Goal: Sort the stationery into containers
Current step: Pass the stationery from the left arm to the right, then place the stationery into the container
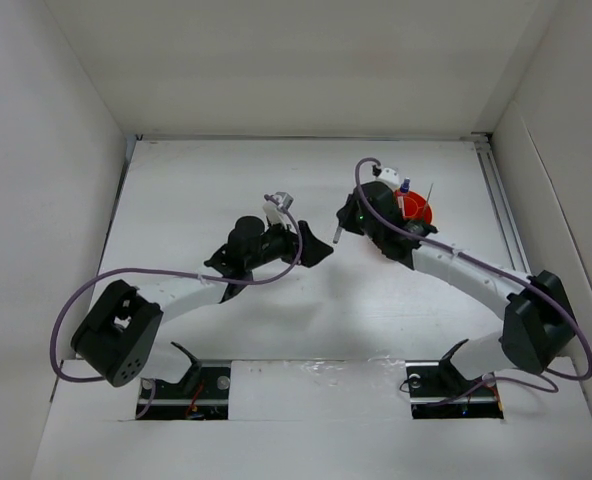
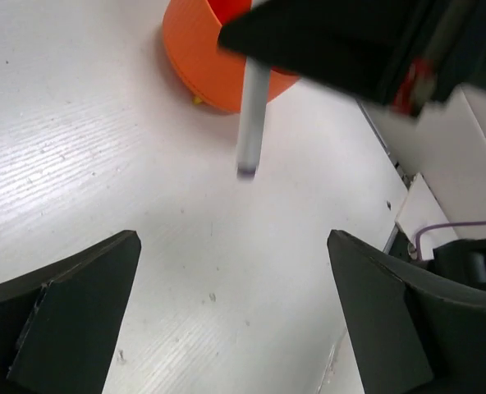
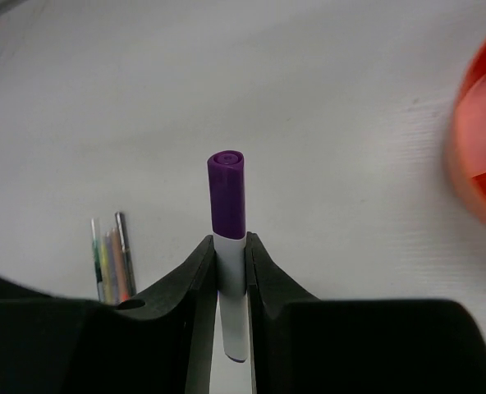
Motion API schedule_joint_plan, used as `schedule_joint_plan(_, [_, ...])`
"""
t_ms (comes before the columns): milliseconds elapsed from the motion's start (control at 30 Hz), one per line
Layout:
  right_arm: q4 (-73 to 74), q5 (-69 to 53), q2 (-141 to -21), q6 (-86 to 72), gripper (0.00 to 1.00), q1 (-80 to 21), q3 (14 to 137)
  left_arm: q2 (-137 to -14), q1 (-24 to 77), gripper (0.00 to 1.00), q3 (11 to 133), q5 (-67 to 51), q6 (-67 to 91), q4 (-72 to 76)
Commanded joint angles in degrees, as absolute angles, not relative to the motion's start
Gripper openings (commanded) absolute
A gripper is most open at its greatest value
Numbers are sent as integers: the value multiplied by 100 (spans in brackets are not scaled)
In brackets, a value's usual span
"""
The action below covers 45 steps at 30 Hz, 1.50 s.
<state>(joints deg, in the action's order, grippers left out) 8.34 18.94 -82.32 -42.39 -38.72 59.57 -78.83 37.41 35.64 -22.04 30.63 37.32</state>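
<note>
While our right gripper pinches a purple-capped marker, with the orange tub to the right of its fingers, we judge the sorting unfinished: thin pens lie to their left, and our left gripper spreads empty.

Left arm bent, reaching toward centre | left gripper jaws spread wide, holding nothing | right arm arcing inward | right gripper jaws clamped on marker
</note>
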Motion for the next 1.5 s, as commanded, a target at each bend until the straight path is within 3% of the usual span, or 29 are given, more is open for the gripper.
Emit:
schedule_joint_plan(0, [905, 2364, -7876, -3982, 0, -3438, 6345, -7262, 3744, 99, 3323, -2190, 3041, 4201])
schedule_joint_plan(467, [1441, 4340, -9112, -4499, 0, -1347, 7433, -6241, 3744, 99, 3128, -2030, 3138, 3694])
schedule_joint_plan(1033, [2003, 5607, -10669, -4438, 0, -1652, 8683, -5854, 3744, 99, 3076, -1811, 3138, 3384])
schedule_joint_plan(1300, [2346, 6169, -10925, -4657, 0, -1915, 8736, -5906, 3744, 99, 3076, -1811, 3138, 3384])
schedule_joint_plan(1467, [2320, 6170, -10461, -4676, 0, -1916, 8623, -5906, 3744, 99, 3076, -1811, 3138, 3384])
